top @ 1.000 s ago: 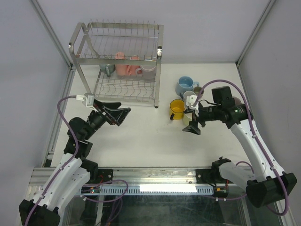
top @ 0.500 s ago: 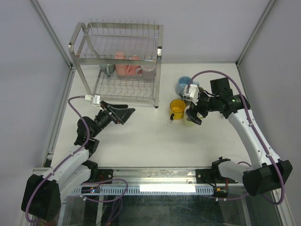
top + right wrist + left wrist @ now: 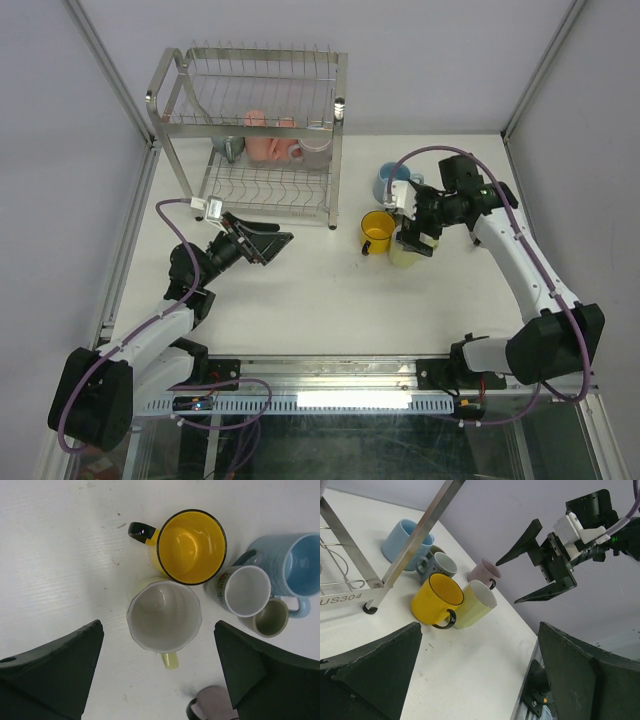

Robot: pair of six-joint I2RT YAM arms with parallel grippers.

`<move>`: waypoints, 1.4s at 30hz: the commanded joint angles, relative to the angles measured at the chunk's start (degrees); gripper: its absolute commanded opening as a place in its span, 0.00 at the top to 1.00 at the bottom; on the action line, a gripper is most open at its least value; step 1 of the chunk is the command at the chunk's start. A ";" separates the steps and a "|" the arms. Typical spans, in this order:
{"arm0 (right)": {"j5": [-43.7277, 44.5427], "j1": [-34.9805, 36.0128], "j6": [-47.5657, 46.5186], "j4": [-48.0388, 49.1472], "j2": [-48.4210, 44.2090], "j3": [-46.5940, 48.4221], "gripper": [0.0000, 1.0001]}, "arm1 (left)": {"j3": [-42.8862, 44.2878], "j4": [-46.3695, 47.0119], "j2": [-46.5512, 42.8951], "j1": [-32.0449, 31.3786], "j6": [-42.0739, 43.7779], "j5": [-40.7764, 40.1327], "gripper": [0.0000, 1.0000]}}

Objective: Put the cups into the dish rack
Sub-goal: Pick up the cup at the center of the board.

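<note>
The right hand (image 3: 157,627) hangs wide open directly over the pale green ceramic mug (image 3: 164,615), which stands upright on the white desk (image 3: 50,555), just beside the glossy yellow mug with a black handle (image 3: 190,545). A good grasp would lower straight, straddling the body clear of its handle and of the small grey mug (image 3: 245,591) alongside, close firmly, then lift toward the two-tier chrome wire dish rack (image 3: 260,185). The left hand (image 3: 278,245) sits wide open, empty, near that rack.
</note>
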 commanded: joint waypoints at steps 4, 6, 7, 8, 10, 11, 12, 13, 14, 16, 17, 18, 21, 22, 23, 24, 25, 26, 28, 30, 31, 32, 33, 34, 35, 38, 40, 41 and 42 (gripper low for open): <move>0.39 -0.27 -29.47 -1.82 4.00 3.63 0.01 | 0.36 2.33 -2.28 0.61 1.36 0.77 0.02; 1.01 -0.26 -31.94 -3.20 7.22 5.52 0.02 | 0.25 2.05 -2.70 0.62 1.85 0.21 0.02; 1.05 -0.21 -32.52 -4.43 8.99 7.55 0.04 | 0.12 1.84 -2.80 0.59 2.01 -0.05 0.01; 1.08 -0.26 -32.87 -5.65 10.89 9.03 0.06 | 0.15 1.74 -2.87 0.60 2.20 -0.25 0.01; 0.89 -0.27 -33.49 -8.01 14.01 11.84 0.11 | 0.24 1.48 -2.82 0.62 2.47 -0.49 0.01; 0.80 -0.27 -33.49 -8.44 15.53 12.64 0.13 | 0.25 1.40 -2.71 0.57 2.55 -0.49 0.01; 0.71 -0.27 -33.39 -8.54 16.40 13.20 0.16 | 0.30 1.40 -2.49 0.57 2.63 -0.52 0.01; 0.77 -0.27 -33.29 -8.52 17.17 13.58 0.18 | 0.37 1.37 -2.24 0.61 2.58 -0.43 0.01; 0.81 -0.27 -33.23 -8.58 17.95 13.96 0.20 | 0.49 1.50 -1.98 0.61 2.66 -0.37 0.01; 0.74 -0.26 -33.09 -9.38 19.50 14.94 0.25 | 0.58 1.56 -1.73 0.59 2.70 -0.23 0.02; 0.65 -0.25 -33.10 -10.14 20.35 15.62 0.28 | 0.60 1.51 -1.72 0.61 2.74 -0.23 0.02; 0.67 -0.22 -33.06 -11.01 21.08 16.14 0.31 | 0.59 1.42 -1.76 0.57 2.80 -0.23 0.02; 1.17 -0.26 -33.01 -10.99 22.09 16.24 0.35 | 0.60 1.19 -1.89 0.61 3.25 -0.49 0.01; 1.48 -0.22 -33.01 -10.45 22.15 15.91 0.35 | 0.68 1.25 -1.83 0.59 3.29 -0.54 0.01; 1.58 -0.24 -33.13 -10.09 22.28 15.62 0.35 | 0.73 1.26 -1.69 0.58 3.32 -0.58 0.01; 1.58 -0.22 -33.18 -9.98 22.48 15.48 0.35 | 0.75 1.25 -1.59 0.60 3.31 -0.52 0.01; 1.46 -0.26 -33.19 -10.07 22.77 15.46 0.36 | 0.78 1.21 -1.55 0.59 3.30 -0.43 0.01; 1.33 -0.21 -33.19 -10.24 23.11 15.54 0.37 | 0.76 1.29 -1.50 0.61 3.34 -0.33 0.01; 1.07 -0.21 -33.14 -10.65 23.65 15.72 0.39 | 0.71 1.21 -1.61 0.57 3.36 -0.30 0.01; 0.96 -0.27 -33.17 -10.87 23.98 15.66 0.41 | 0.60 1.05 -1.78 0.55 3.55 -0.32 0.01; 0.96 -0.23 -33.17 -10.89 24.10 15.44 0.42 | 0.54 1.02 -1.80 0.59 3.61 -0.32 0.01; 0.95 -0.25 -33.19 -10.95 24.16 15.32 0.43 | 0.47 1.08 -1.81 0.61 3.59 -0.46 0.01; 0.91 -0.26 -33.19 -11.09 24.25 15.18 0.44 | 0.49 1.08 -1.85 0.57 3.59 -0.37 0.01; 0.96 -0.21 -33.19 -11.30 24.33 15.14 0.45 | 0.51 1.09 -1.73 0.61 3.59 -0.32 0.01; 1.07 -0.23 -33.19 -11.48 24.43 15.04 0.46 | 0.52 1.17 -1.65 0.55 3.57 -0.32 0.01; 1.47 -0.27 -32.87 -12.12 24.62 15.00 0.52 | 0.51 1.21 -1.54 0.62 3.48 -0.23 0.01; 1.66 -0.23 -32.46 -12.49 24.55 14.87 0.55 | 0.52 1.27 -1.52 0.60 3.49 -0.23 0.01; 1.68 -0.26 -32.40 -12.55 24.37 14.62 0.56 | 0.52 1.25 -1.47 0.62 3.52 -0.20 0.01; 1.72 -0.24 -32.40 -12.49 24.04 14.18 0.57 | 0.42 1.19 -1.58 0.57 3.57 -0.15 0.01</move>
